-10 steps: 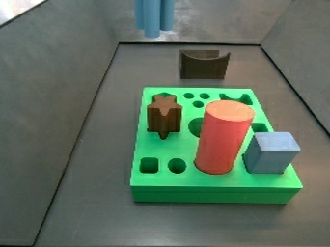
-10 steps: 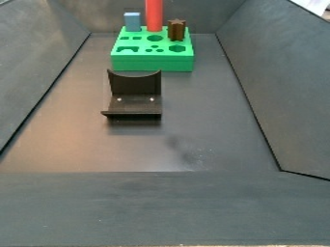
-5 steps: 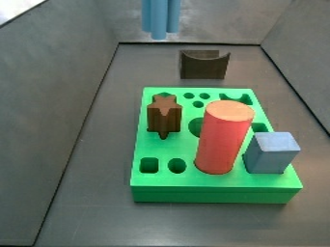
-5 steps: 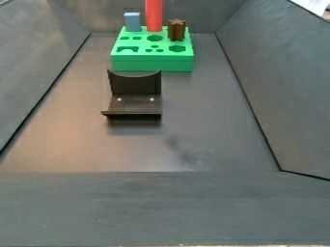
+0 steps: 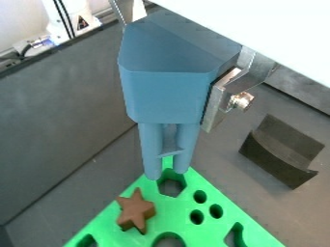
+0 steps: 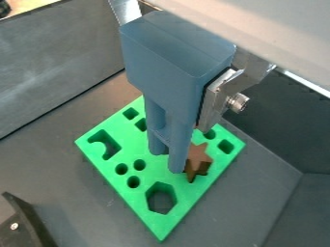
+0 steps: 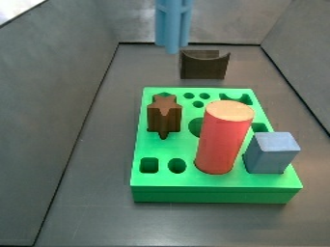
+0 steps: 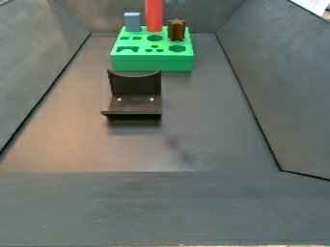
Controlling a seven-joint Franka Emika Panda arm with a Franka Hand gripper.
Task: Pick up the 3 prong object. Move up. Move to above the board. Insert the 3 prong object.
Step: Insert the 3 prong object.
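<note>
The 3 prong object is steel-blue, with a blocky body and narrow prongs pointing down. My gripper is shut on its body, and one silver finger shows at its side. It is the same in the other wrist view: 3 prong object, gripper. In a side view the 3 prong object hangs high above the far edge of the green board, well clear of it; the gripper is above that frame. The board also shows in both wrist views and, far off, in a side view.
On the board stand a red cylinder, a light-blue cube and a brown star piece. The dark fixture stands on the floor past the board's far edge, also seen in a side view. Grey walls slope up on both sides.
The 3 prong object, held in my gripper, has moved a little to the right in the side view, towards the board's middle. Nothing on the board has moved.
</note>
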